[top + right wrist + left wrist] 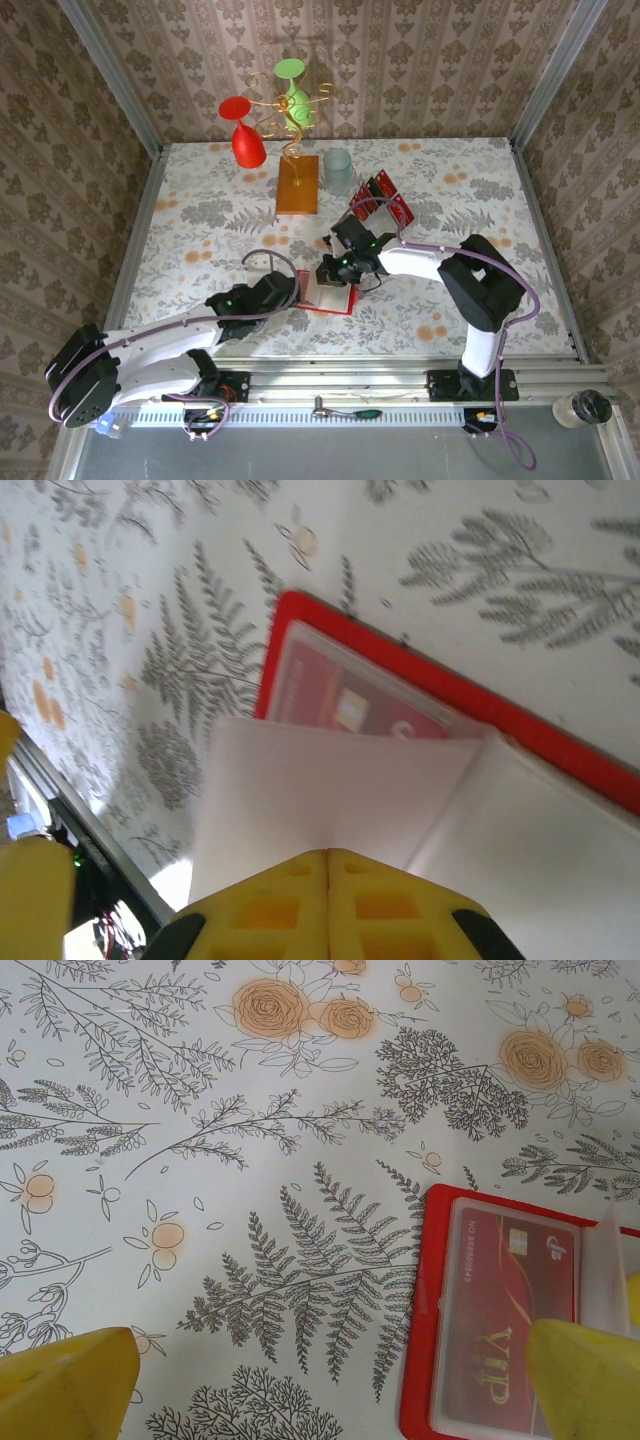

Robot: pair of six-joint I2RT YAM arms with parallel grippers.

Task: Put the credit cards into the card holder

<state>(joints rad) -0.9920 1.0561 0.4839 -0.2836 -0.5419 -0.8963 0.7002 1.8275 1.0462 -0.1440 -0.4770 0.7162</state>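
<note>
Right wrist view: the right claw (328, 868), clenched tight, pinches a pale inner leaf (330, 780) of the holder (450, 690). It holds the leaf raised off the open case, which lies flat on the desk (560, 560) just ahead of and beneath the fingertips. Under the lifted leaf, a card (345, 705) sits in a clear pocket against the red border.

From the left wrist, the left claw (320, 1390) hangs released, jaws spread wide with nothing between them. One fingertip is poised over the holder's filled pocket, with bare floral desk under the rest. Seen from above, the claws flank the holder from either side. The spare cards (385, 205) sit beyond the right claw, close behind it, toward the far side of the desk.

The step in hand looks to be opening the holder to a fresh pocket, with one card in and more to go. The next move would call for the right claw to let the leaf go, without tugging the light case along. The left claw could pin the case so the right can let go and fetch. The thin leaf may slip from so fine a pinch.
</note>
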